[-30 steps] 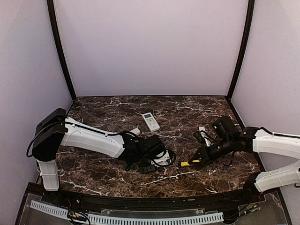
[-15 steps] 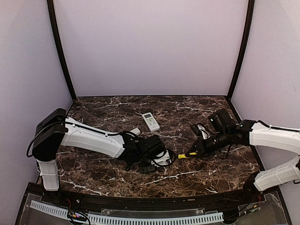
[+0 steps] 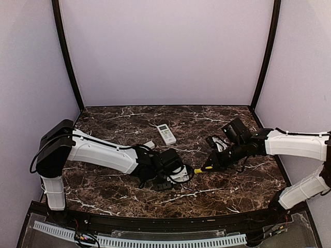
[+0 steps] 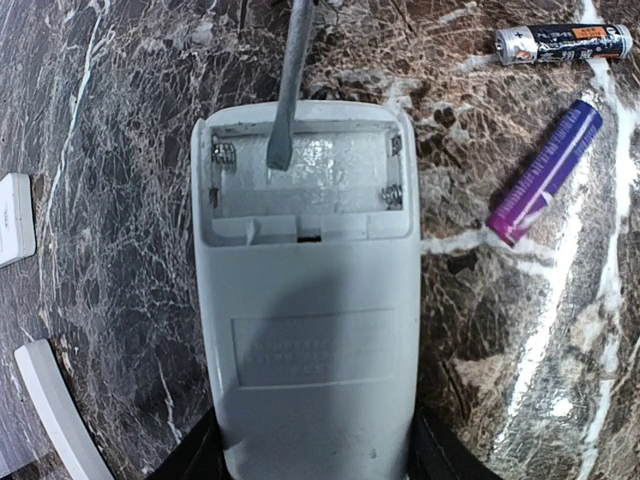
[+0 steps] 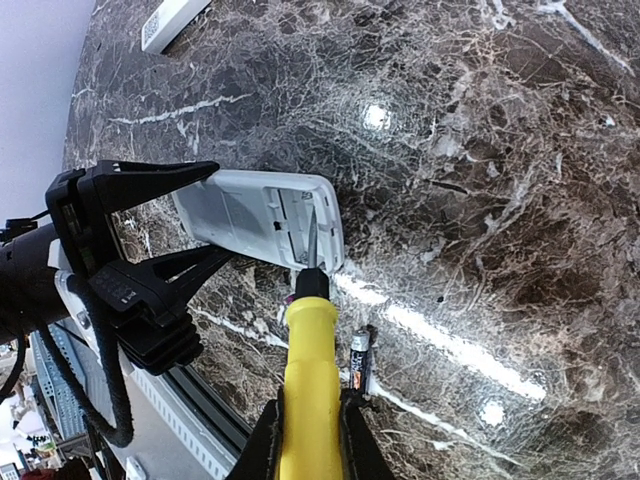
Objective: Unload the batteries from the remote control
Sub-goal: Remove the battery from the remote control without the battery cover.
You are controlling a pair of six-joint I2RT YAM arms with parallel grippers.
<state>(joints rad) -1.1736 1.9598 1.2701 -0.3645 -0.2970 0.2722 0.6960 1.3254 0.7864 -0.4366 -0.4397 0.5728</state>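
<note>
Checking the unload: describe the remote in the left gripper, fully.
The remote is pale grey plastic, back side up, its cover off. The open battery bay near its far end is empty, with small metal springs at both sides. The left gripper clamps its other end from both sides. The blade of the screwdriver reaches into the bay; contact is unclear.

No word or number can be read in full anywhere. The black battery [image 4: 565, 42] carries orange lettering along its side and what looks like a small plus sign near its silver end, but the letters are too small to make out. The remote [image 4: 305, 330] has a block of raised lettering moulded into its grey back, too faint to read, and the purple battery [image 4: 545, 172] shows no legible print.
</note>
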